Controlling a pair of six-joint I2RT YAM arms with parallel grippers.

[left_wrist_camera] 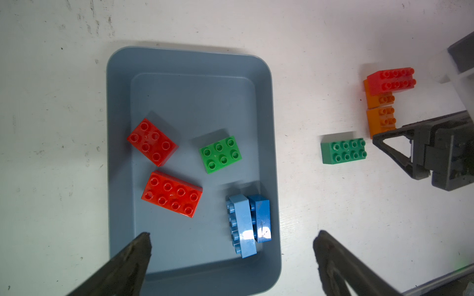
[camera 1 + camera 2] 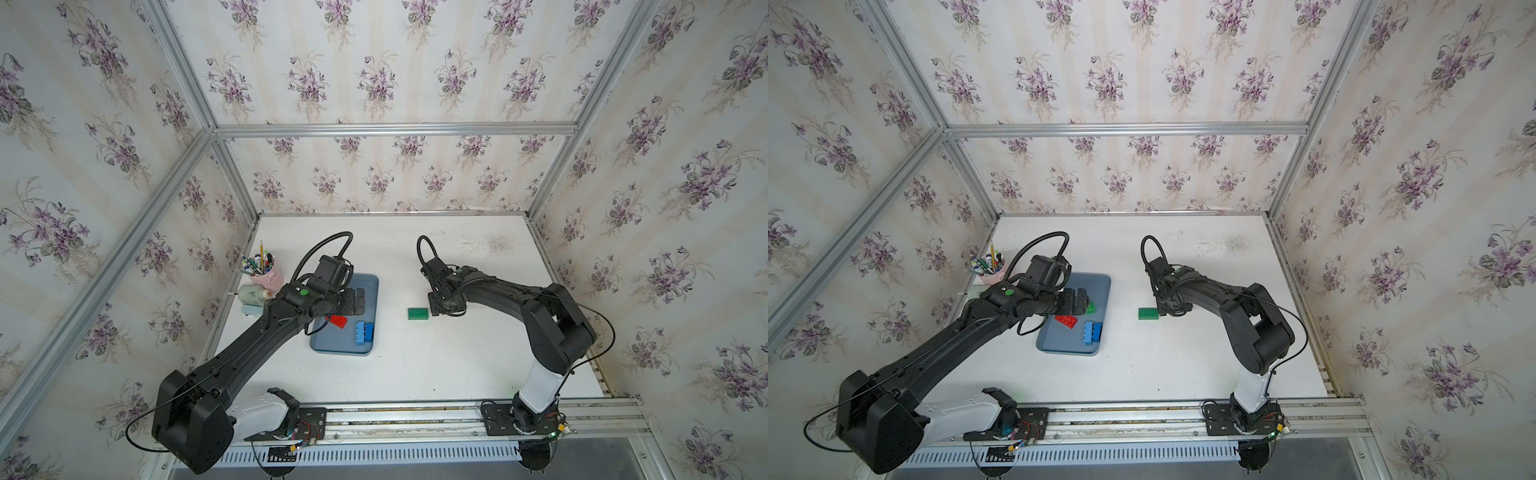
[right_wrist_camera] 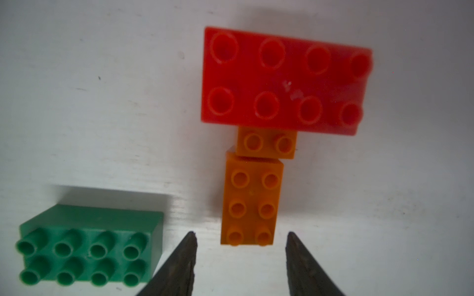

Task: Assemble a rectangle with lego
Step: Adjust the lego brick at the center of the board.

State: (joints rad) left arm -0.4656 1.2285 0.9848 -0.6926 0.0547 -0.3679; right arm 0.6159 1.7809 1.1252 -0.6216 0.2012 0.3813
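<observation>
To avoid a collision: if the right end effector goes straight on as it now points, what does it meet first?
Probably the long orange brick: it lies just ahead of the right end effector, in line with its open jaws, though depth is unclear.

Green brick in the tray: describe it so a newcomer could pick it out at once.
Find the grey-blue tray. Among its red bricks and blue bricks sits one light green brick, touching none. It shows six studs, unlike the darker eight-stud green brick outside the tray.
</observation>
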